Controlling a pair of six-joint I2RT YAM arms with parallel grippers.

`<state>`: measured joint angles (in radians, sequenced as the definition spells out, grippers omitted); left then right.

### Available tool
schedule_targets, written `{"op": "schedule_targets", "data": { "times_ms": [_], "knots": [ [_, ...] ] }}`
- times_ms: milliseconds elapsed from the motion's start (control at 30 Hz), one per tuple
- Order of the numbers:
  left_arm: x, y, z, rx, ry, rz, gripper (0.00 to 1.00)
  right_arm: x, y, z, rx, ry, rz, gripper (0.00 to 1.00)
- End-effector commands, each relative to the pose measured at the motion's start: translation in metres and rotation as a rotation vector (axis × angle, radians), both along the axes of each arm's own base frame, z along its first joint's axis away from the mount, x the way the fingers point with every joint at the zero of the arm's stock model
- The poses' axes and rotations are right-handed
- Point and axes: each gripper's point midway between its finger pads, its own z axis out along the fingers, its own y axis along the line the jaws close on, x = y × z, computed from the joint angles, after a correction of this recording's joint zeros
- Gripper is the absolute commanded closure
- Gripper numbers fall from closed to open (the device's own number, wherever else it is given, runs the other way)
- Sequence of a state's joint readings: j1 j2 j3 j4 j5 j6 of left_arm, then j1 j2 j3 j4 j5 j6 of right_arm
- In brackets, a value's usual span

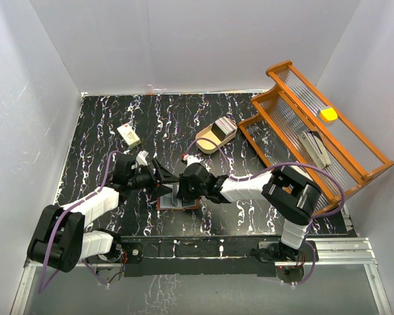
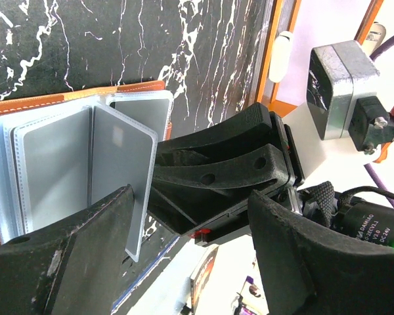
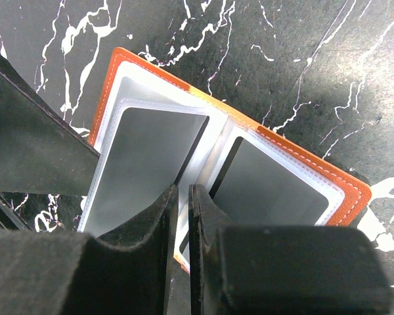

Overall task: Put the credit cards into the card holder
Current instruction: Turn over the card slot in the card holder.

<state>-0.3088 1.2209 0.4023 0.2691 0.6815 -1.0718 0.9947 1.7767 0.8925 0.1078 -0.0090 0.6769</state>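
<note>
Left hand [image 2: 194, 197] gapes wide, its two matte black fingers [image 2: 72, 256] well apart and closed on nothing. In the top view one small cream block [image 1: 129, 134] lies beyond it, toward the upper left of the tabletop [image 1: 105, 118], a black surface veined with white.

One grey pocket leaf of the card [image 2: 121, 177] holder, thin, flat and round-cornered with a small paler square near its top, stands on edge just beside the left finger. Its long axis runs down the left wrist frame.

Under it the rest of the card holder [image 3: 269, 177] lies open and flat near the lower centre of the top view, between the two hands. It has an orange-brown leather border with pale stitching and clear, glossy plastic pockets. Two pocket leaves show in the right wrist view, each with a grey face, and the holder's long axis runs from upper left to lower right of that frame.

Directly above its fold, the right hand [image 3: 184, 193] has its fingers almost together, only a sliver between them, and holds nothing.

Further right in the top view, one beige oval tray [image 1: 207, 146] holds a stack of cards [image 1: 224, 125]; their number cannot be counted. At the far right one orange rack [image 1: 276, 98] with ribbed translucent panels leans, carrying one yellow object [image 1: 328, 113].
</note>
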Motion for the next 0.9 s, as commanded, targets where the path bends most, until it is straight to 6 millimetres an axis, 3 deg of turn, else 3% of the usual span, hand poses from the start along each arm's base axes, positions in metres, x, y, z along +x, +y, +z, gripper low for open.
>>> {"op": "schedule_targets", "data": {
  "times_ms": [0, 133, 500, 867],
  "knots": [
    [0.009, -0.007, 0.017, -0.023, -0.045, -0.007, 0.32, 0.002, -0.002, 0.013, 0.011, -0.05, 0.006, 0.88],
    [0.009, -0.01, 0.019, -0.032, -0.044, -0.009, 0.32, 0.003, 0.0, 0.024, 0.047, -0.073, 0.004, 0.88],
    [0.005, -0.018, 0.016, -0.045, -0.031, -0.014, 0.32, 0.006, 0.001, 0.026, 0.094, -0.098, -0.012, 0.89],
    [0.003, -0.024, 0.012, -0.058, -0.006, -0.003, 0.32, 0.015, -0.013, 0.034, 0.166, -0.114, -0.066, 0.87]
  ]
}}
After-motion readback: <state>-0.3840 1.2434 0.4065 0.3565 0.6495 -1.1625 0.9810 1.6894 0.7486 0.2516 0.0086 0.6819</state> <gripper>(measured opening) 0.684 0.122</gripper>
